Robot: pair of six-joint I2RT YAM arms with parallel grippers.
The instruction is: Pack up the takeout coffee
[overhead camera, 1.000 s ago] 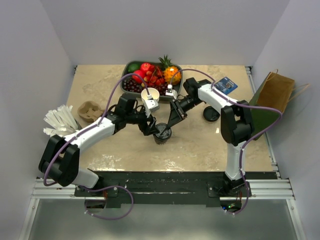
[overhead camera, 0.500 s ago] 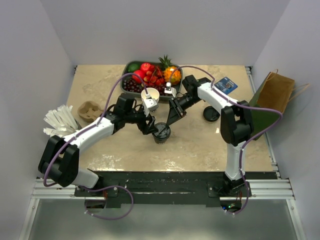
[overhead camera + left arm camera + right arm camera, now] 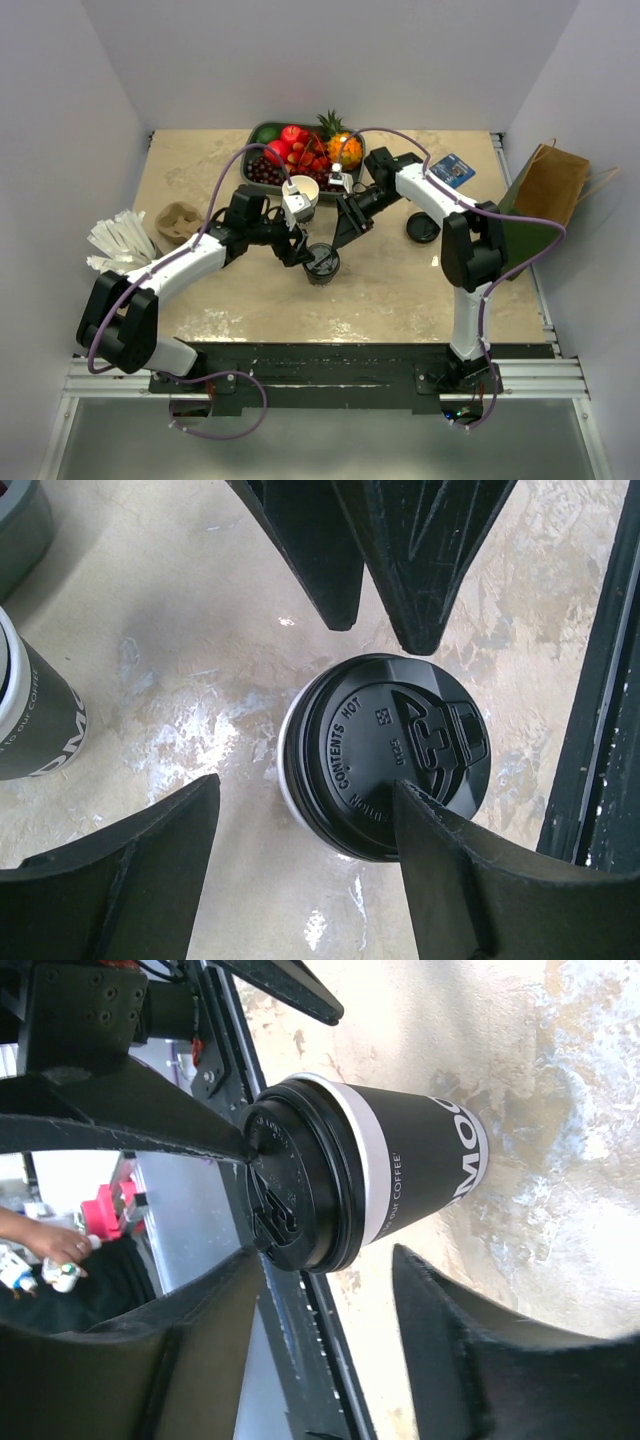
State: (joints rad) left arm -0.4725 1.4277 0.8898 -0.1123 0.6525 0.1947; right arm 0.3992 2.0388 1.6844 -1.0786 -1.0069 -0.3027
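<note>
The takeout coffee (image 3: 323, 262), a dark-sleeved cup with a white band and a black lid, stands upright on the table's middle. In the left wrist view the takeout coffee (image 3: 385, 755) sits at my left gripper's (image 3: 305, 785) tips. That gripper is open: one finger overlaps the lid's rim, and bare table shows between the other finger and the cup. My left gripper (image 3: 303, 254) lies just left of the cup. My right gripper (image 3: 328, 1255) is open, with the takeout coffee (image 3: 370, 1185) lying just beyond its fingertips. From above, the right gripper (image 3: 344, 231) hangs behind and right of the cup.
A lidless cup (image 3: 301, 188) stands just behind the coffee; the lidless cup (image 3: 30, 705) is also in the left wrist view. A fruit tray (image 3: 305, 150) sits at the back. A loose black lid (image 3: 423, 228), a brown paper bag (image 3: 545, 190), a cardboard cup carrier (image 3: 180, 222) and white paper items (image 3: 120, 242) lie around.
My right gripper has opened. The cup and my left gripper have stayed in place.
</note>
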